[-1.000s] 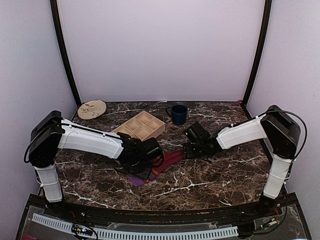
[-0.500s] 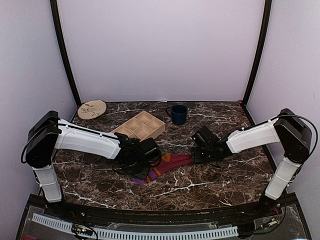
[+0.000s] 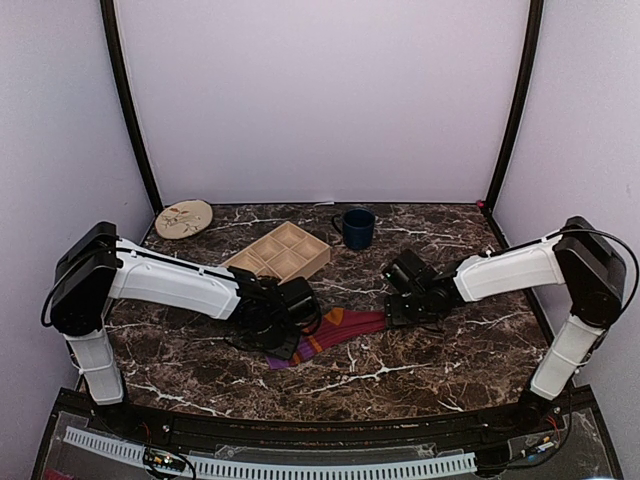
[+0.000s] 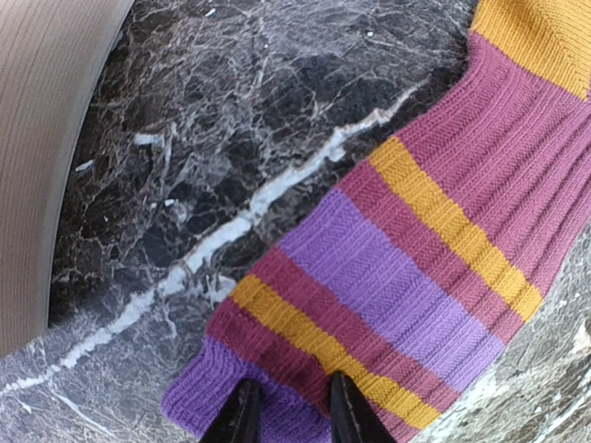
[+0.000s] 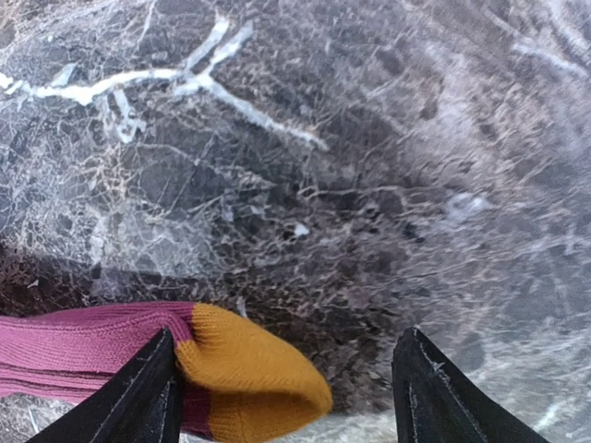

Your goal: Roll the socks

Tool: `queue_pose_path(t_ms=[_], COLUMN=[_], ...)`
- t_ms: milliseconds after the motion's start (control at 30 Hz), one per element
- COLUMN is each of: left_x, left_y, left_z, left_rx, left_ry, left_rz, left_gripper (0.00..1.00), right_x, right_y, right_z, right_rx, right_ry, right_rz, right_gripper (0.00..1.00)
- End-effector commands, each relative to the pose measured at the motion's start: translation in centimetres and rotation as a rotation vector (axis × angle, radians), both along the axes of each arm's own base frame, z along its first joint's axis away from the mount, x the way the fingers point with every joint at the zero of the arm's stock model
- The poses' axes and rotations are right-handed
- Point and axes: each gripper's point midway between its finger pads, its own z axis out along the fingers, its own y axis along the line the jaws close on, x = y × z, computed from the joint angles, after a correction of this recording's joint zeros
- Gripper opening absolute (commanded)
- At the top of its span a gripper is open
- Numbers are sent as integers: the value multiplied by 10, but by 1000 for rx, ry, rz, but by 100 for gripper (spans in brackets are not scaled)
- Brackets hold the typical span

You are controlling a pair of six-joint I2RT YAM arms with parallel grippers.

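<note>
Striped sock (image 3: 338, 328) lies flat on the marble table (image 3: 430, 350), just in front of the wooden compartment tray (image 3: 280, 252). Left gripper (image 4: 291, 420): jaws narrow, pinching the sock's purple end. Right gripper (image 5: 286, 397): jaws wide, orange toe between them.

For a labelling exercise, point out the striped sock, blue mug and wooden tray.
Striped purple fabric sock (image 4: 397, 286): left wrist view, purple band.
Dark blue mug (image 3: 358, 230): top view, body.
Wooden compartment tray (image 3: 308, 266): top view, rim.
</note>
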Motion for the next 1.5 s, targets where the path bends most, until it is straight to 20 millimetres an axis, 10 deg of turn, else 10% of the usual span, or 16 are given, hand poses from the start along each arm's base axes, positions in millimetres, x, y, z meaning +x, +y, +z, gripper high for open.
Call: queue_pose_path(t_ms=[0,533,967,1467], left_x=[-9,-7,-5,-8], left_y=[6,2,-2,-5], left_z=[5,7,7,5], left_rx=[-9,-12,-4,-16], left_ry=[17,11,18,34], left_rz=[7,2,-10,-22], left_gripper=[29,29,29,29], right_x=[12,18,-13,-10], right_y=[-6,0,-4,2], right_z=[18,53,25,36], right_rx=[-85,-55,103,394], right_ry=[-25,-91,-39,-123], right_rz=[-5,30,-6,-93], right_gripper=[74,75,72,70])
